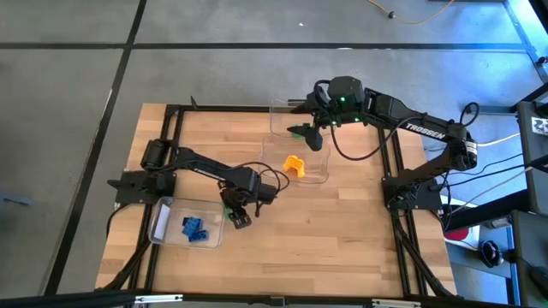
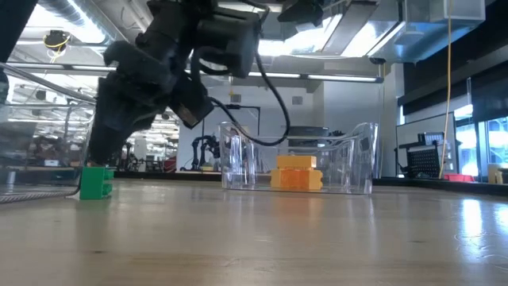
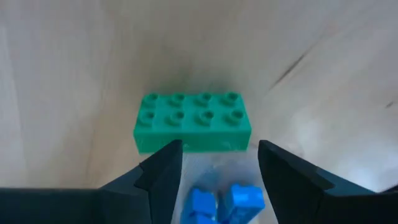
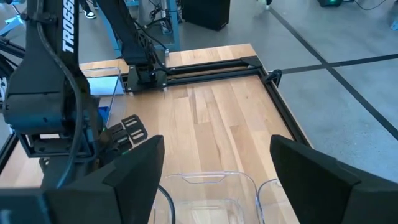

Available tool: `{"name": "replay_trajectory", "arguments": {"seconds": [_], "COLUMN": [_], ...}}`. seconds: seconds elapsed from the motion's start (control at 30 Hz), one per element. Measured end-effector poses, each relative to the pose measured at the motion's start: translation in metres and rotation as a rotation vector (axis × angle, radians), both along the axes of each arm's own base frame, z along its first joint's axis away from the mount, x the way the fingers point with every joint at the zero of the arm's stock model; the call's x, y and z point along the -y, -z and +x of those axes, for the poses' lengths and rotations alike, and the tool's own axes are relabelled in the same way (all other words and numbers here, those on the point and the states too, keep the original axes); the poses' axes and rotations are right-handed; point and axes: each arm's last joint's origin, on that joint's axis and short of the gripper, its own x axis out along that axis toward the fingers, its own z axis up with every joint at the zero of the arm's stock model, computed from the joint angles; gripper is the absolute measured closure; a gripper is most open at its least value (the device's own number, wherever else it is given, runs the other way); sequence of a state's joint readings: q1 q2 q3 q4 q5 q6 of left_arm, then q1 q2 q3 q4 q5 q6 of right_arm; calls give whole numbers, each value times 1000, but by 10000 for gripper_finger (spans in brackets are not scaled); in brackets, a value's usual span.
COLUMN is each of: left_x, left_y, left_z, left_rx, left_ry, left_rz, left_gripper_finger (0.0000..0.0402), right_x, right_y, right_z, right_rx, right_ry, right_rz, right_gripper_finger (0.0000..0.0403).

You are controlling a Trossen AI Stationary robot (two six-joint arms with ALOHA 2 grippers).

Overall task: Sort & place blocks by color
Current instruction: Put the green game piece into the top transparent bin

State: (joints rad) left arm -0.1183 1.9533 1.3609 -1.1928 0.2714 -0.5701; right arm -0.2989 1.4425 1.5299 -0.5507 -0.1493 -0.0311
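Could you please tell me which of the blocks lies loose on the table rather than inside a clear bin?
The green block, just ahead of the left gripper. The blue blocks and yellow blocks lie in bins.

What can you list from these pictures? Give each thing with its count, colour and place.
green block: one, green, on the table just ahead of the left gripper.
blue blocks: a cluster, count unclear, blue, in the bin at the table's left front.
yellow blocks: two stacked, yellow-orange, in a middle bin.
bins: three, clear.
table: one, light wood.
left gripper: fingers open, low over the green block.
right gripper: fingers open, above the far bins.
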Motion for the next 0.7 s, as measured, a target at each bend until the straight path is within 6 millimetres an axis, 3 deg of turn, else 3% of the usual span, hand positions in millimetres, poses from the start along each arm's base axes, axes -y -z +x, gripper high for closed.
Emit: {"name": "replay_trajectory", "arguments": {"seconds": [0.23,0.7], "left_x": [5,10], "left_y": [-1,0], "left_z": [-6,0], "left_rx": [-50,35], "left_ry": [50,85], "left_rz": [1,12], "left_gripper_finger": [200,200], "right_x": [0,0], "right_y": [0,0], "right_z": [0,0], "right_rx": [0,-1], "right_ry": [1,1], "right_rz": [1,0], "right_gripper_finger": [107,107]}}
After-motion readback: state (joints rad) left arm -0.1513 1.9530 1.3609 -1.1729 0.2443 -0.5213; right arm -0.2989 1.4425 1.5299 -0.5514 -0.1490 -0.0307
